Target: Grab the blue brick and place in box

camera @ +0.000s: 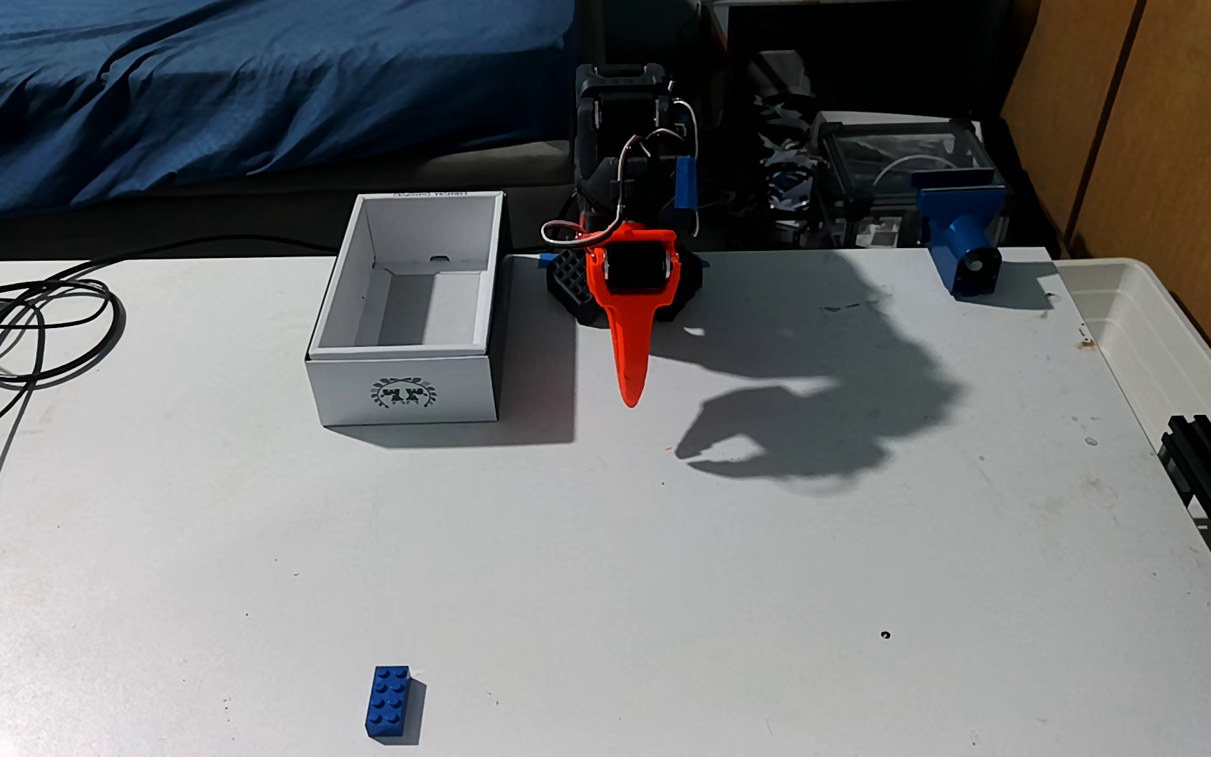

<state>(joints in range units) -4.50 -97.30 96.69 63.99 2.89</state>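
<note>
Blue brick [390, 703] near edge, orange gripper [630, 393] — jaws shut

White table [734, 582]: box [406, 397], blue brick [390, 704], cable [42, 327].

This looks like a bedroom at home used as a hobby corner: a bed with a rumpled blue blanket [224, 87] stands just behind the white table [661, 546], wooden panelling [1134, 109] lines the right side, and loose black cables [27, 335] trail across the table
</note>
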